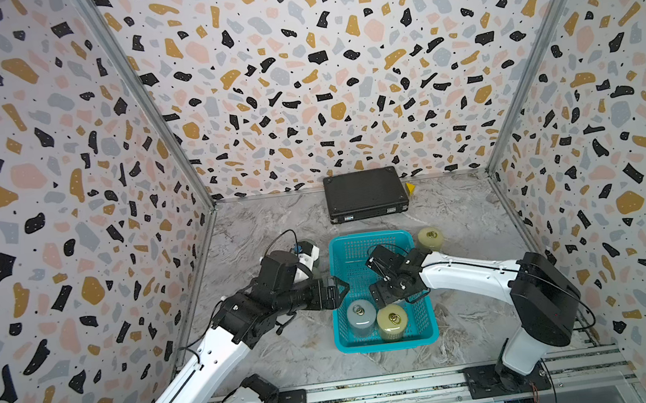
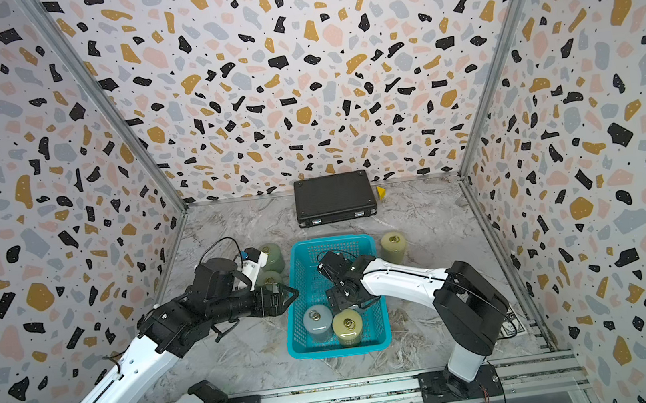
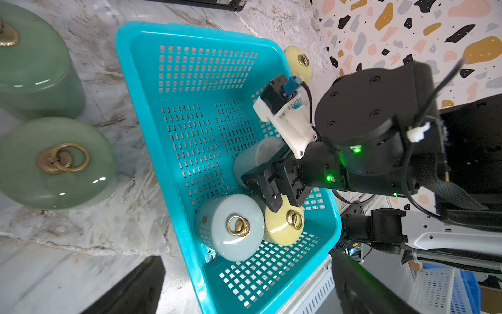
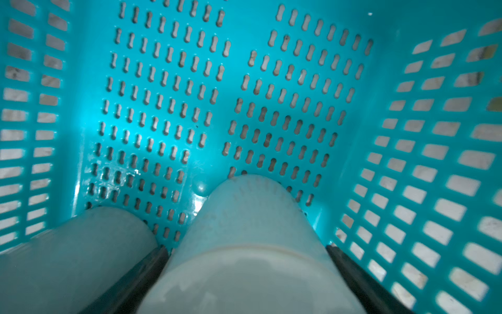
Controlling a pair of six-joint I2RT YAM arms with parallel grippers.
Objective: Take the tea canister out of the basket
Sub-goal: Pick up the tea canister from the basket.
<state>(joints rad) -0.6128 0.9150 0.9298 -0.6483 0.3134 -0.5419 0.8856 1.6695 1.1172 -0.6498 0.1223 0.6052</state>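
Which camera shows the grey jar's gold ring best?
The left wrist view: the ring on the grey canister is close, sharp. In both top views it is tiny. The right wrist view shows no ring.

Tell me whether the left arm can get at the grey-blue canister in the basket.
Probably yes. The left gripper stands open at the basket rim, right beside the grey-blue canister, whose top is uncovered. The yellow canister and the right gripper crowd its other side.
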